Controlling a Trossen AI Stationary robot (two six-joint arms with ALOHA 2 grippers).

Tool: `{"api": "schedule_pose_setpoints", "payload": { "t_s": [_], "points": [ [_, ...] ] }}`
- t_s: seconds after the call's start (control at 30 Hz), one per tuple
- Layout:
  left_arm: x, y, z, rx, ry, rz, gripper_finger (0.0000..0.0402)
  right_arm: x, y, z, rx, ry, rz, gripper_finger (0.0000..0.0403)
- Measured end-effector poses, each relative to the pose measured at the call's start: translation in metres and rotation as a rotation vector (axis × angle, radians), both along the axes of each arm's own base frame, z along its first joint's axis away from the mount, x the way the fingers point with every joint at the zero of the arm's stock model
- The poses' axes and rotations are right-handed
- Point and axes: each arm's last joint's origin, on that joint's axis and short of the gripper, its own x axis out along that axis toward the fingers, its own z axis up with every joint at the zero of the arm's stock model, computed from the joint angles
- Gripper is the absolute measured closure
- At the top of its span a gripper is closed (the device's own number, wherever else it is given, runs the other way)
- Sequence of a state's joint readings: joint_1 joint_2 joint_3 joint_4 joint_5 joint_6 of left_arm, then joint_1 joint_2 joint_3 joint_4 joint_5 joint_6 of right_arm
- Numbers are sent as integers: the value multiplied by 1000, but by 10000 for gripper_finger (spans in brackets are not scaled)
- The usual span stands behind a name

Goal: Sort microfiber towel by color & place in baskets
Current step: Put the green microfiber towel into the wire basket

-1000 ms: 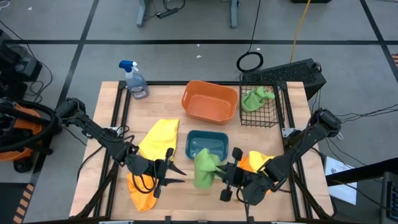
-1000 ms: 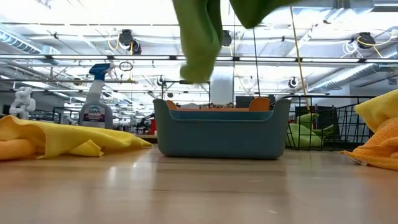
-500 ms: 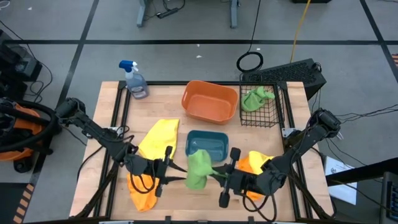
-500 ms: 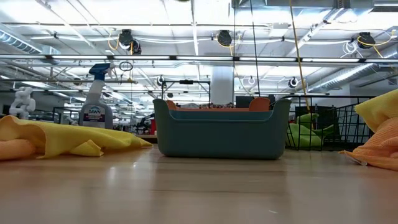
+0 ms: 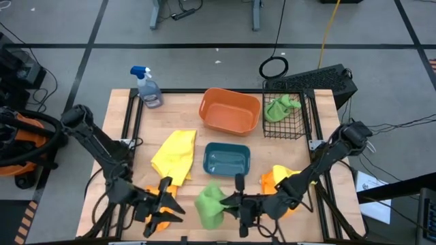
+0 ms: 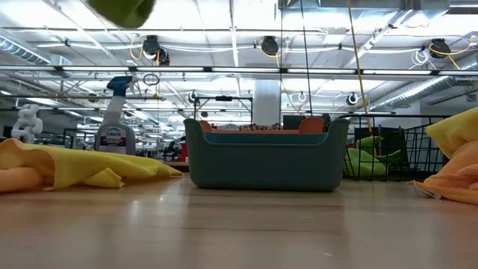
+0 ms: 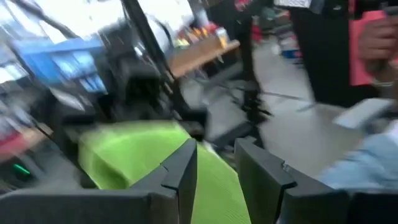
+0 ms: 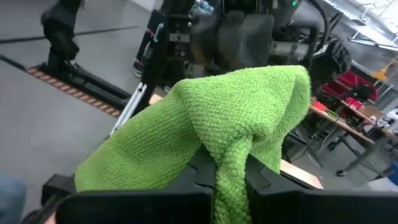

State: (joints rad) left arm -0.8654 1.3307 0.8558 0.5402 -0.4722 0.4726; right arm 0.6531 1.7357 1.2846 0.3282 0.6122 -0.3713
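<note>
Nubby green cloth towel [image 8: 211,130], smooth wood table [image 5: 184,119]

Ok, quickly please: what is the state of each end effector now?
Left end effector: slightly open, holding nothing.
Right end effector: closed on the green towel.

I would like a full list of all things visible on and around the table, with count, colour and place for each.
Green towel: one, held up at the front edge.
Green towel in basket: one, inside black wire basket, back right.
Yellow towel: one, left of centre.
Orange and yellow towels: a pile, front right.
Orange tub: one, back centre.
Teal tray: one, centre.
Spray bottle: one, clear, back left.
Left gripper: front left, open.
Right gripper: shut on the green towel.
</note>
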Motion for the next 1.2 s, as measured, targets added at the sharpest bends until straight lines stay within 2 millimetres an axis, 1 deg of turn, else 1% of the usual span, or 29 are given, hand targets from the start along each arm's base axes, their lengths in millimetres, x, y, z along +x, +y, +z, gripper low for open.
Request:
{"api": "schedule_pose_setpoints", "payload": {
  "t_s": [0.1,0.17,0.23,0.3,0.4,0.47,0.53,0.6,0.73,0.97,1.07,1.2],
  "points": [
    [1,-5,-8,67,-4,65,278,7,-3,-6,-20,12,6,395],
    [3,-6,-10,65,-3,130,259,10,-7,-8,-19,21,22,395],
    [7,-5,-14,77,6,197,229,14,-10,-9,-7,24,55,395],
    [11,-4,-18,104,14,236,189,16,-12,-9,17,34,102,395],
    [16,-4,-20,106,-10,251,125,20,-17,-12,54,67,165,395],
    [19,-7,-22,138,-35,248,88,21,-19,-13,78,85,188,395],
    [21,-10,-25,169,-64,223,62,22,-21,-14,96,102,192,395],
    [23,-13,-27,201,-84,190,47,23,-23,-16,107,118,183,395],
    [31,-10,-31,236,-106,196,49,24,-25,-17,117,132,175,395],
    [45,3,-37,284,-66,244,86,23,-25,-18,129,142,174,395],
    [49,6,-41,311,-41,230,115,23,-25,-19,124,154,172,395],
    [50,7,-43,331,-33,207,173,23,-25,-19,131,160,170,395]
  ]
}}
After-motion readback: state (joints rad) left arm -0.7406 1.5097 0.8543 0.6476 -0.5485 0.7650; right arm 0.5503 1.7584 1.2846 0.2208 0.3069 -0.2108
